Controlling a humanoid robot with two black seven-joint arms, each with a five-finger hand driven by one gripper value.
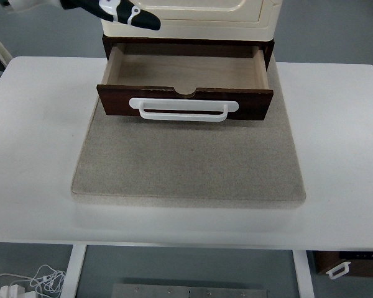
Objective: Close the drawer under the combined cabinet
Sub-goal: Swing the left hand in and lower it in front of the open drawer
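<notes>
We see the drawer point(185, 77) pulled well out from the bottom of the cream cabinet point(193, 15), at the far middle of the white table point(37, 124). It looks empty, with a pale wooden floor and a dark brown front panel that carries a white handle point(183, 109) across its near face. We judge it light and stiff, likely to slide back on a straight push. The best place to press is the flat front panel near its middle, or the handle itself, so the drawer does not skew. The cabinet stands on a grey mat point(186, 167), which may help it stay put under the push, though we cannot be sure.

The left hand point(121, 11) shows at the far left, against the cabinet's upper front, above and behind the drawer's left corner and well apart from the handle. It holds nothing; we cannot tell how far its fingers are spread. The right hand is out of view.
</notes>
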